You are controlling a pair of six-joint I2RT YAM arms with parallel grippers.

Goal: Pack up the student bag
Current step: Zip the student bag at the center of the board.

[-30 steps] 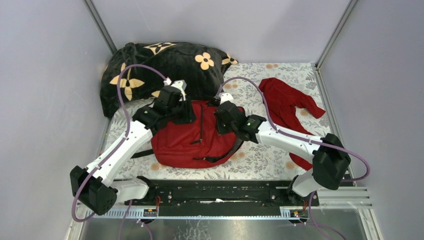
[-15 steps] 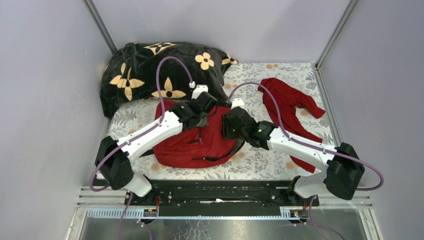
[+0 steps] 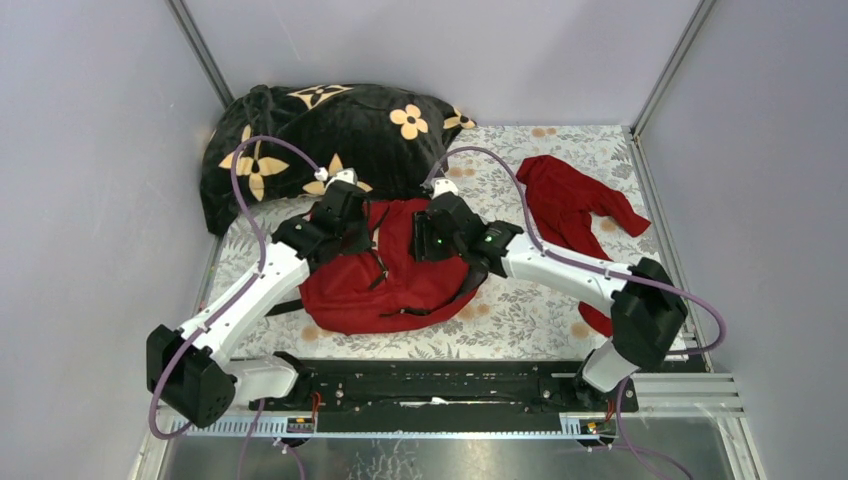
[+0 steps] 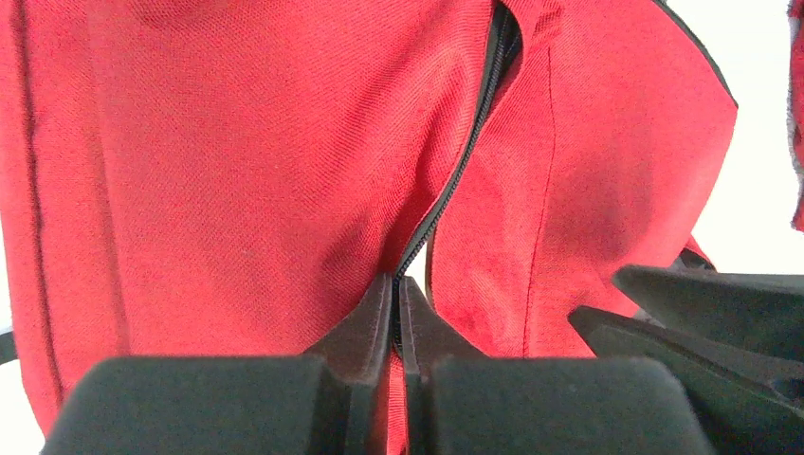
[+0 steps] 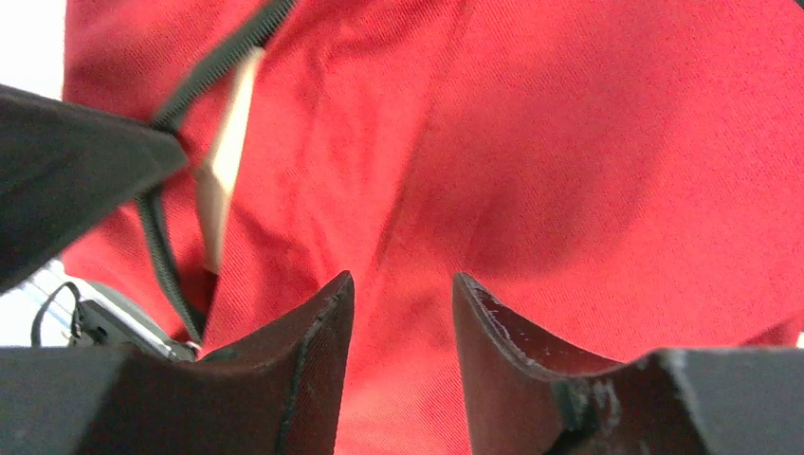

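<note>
Both reaching forward onto the student bag (image 3: 400, 280), left hand (image 4: 396, 284) pinches its zipper (image 4: 457, 156), right hand (image 5: 402, 282) half-open

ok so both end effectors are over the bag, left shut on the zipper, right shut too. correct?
No. The right end effector is open, jaws apart over the bag's red fabric, as the right wrist view shows. The rest holds: both are over the bag, and the left end effector is shut on the zipper.

A black flowered blanket (image 3: 330, 130) fills the far-left corner, pressed against the student bag (image 3: 390, 290). Bare worktop (image 3: 520, 320) lies open along the bag's near edge and between bag and red garment (image 3: 570, 200).
</note>
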